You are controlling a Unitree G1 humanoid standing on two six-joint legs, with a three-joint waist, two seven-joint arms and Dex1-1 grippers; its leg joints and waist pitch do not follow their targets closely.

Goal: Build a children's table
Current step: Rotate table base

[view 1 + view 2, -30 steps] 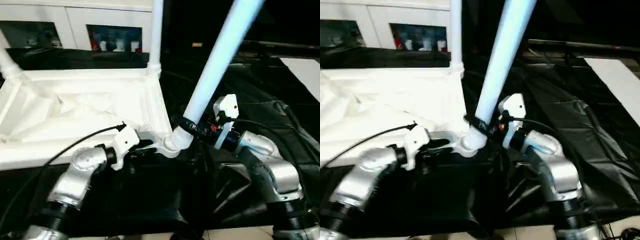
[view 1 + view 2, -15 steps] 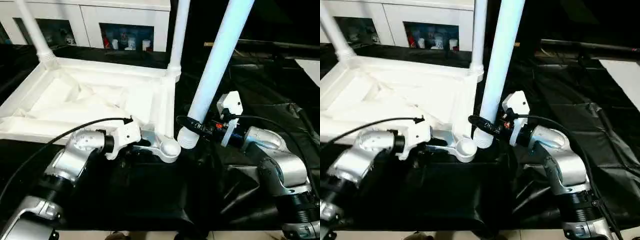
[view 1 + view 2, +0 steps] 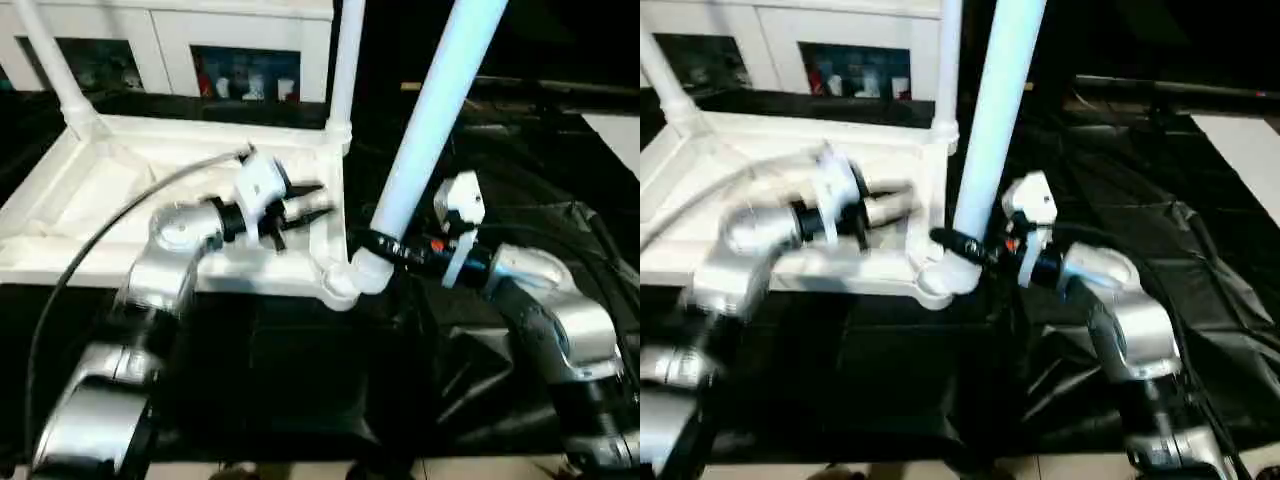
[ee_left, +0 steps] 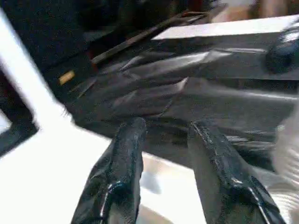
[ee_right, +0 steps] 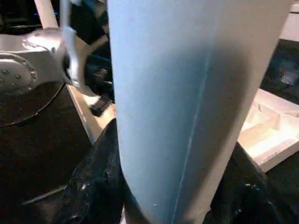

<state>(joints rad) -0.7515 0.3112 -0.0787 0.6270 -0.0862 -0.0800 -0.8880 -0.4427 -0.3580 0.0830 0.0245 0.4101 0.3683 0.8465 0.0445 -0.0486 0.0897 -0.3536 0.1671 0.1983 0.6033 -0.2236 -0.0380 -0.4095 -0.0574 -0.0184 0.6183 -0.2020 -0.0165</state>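
Now left gripper (image 3: 318, 199) is off the corner socket, lifted over the white ribbed plastic tabletop (image 3: 90, 200), fingers apart, empty. Right gripper (image 3: 385, 248) still clamps the long white tubular leg (image 3: 430, 120), whose flared end meets the near corner socket (image 3: 340, 287). Probably needs pressing home.

The tabletop (image 3: 170, 190) lies upside down on the left part of the worktop (image 3: 540, 220). Two legs stand up from its far corners: one leg (image 3: 60, 75) at the far left, another leg (image 3: 345, 70) at the far right. A third leg (image 3: 430, 120) sits at the socket (image 3: 340, 285) in the near right corner and leans to the right. The right hand (image 3: 385, 248) grips this leg low down, just above the socket. The left hand (image 3: 310, 200) hangs over the tabletop, near its right edge. Cabinets (image 3: 230, 50) stand behind the worktop.
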